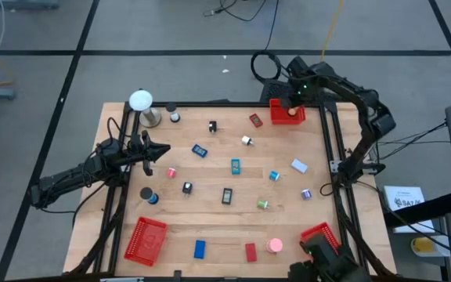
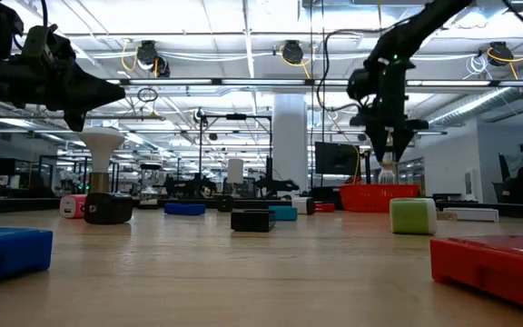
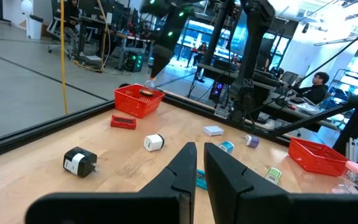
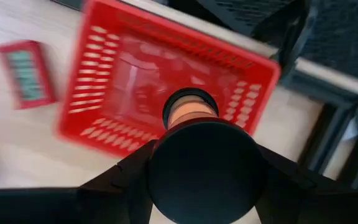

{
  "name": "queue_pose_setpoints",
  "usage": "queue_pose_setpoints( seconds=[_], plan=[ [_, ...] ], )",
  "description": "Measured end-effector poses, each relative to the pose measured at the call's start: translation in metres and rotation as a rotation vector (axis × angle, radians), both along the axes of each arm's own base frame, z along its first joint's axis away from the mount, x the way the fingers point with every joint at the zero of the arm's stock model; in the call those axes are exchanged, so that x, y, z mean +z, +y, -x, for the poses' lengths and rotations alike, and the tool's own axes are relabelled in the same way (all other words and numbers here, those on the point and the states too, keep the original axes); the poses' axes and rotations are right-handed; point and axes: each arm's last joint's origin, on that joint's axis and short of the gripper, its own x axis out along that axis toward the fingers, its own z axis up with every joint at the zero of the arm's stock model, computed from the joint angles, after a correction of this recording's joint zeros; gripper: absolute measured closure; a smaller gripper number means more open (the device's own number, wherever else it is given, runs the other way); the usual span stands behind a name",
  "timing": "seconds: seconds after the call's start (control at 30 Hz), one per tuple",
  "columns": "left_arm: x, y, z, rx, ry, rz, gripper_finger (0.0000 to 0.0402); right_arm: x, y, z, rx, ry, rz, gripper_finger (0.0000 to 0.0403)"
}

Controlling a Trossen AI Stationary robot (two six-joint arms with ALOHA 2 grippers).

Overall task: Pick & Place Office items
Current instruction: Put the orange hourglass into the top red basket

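Small office items lie scattered over the wooden table (image 1: 210, 211): blue, red and teal blocks, black plug adapters, little rolls and a pink round piece (image 1: 275, 245). At the far right corner, my right gripper (image 1: 292, 103) points down over a red mesh basket (image 1: 279, 117), shut on a small cylinder with a black top and an orange body (image 4: 190, 115). My left gripper (image 1: 165, 150) hovers level over the table's left side, shut and holding nothing (image 3: 201, 171). My right gripper pinches the cylinder's black upper part (image 4: 166, 168) between its two fingers, which come from above and point down. The cylinder hangs upright below the fingers (image 2: 389, 168). Its lower end is above the basket's inside, clear of the floor.
A white ball on a metal stand (image 1: 141, 102) is at the far left corner. Two more red baskets sit at the near left (image 1: 146, 239) and the near right (image 1: 321, 235). A black frame (image 1: 337, 157) borders the table's right side.
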Motion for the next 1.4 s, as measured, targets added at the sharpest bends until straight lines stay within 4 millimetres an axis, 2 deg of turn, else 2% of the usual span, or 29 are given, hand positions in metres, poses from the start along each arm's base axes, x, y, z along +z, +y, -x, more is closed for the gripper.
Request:
queue_pose_setpoints(
  seconds=[0.17,0.33,0.9,1.4],
  plan=[
    [0.000,0.000,0.000,0.000,0.000,0.000,0.0371,-0.017,-0.015,0.001,0.049,0.050,0.006,0.0203],
    [0.000,0.000,0.000,0.000,0.000,0.000,0.0371,-0.018,-0.021,0.000,0.067,0.039,0.056,0.0203],
    [0.000,0.000,0.000,0.001,0.000,0.000,0.0371,-0.032,-0.022,0.001,0.091,0.012,0.059,0.0202],
    [0.000,0.000,0.000,0.000,0.000,0.000,0.0371,-0.033,-0.020,0.003,0.090,0.021,0.065,0.0155]
  ],
)
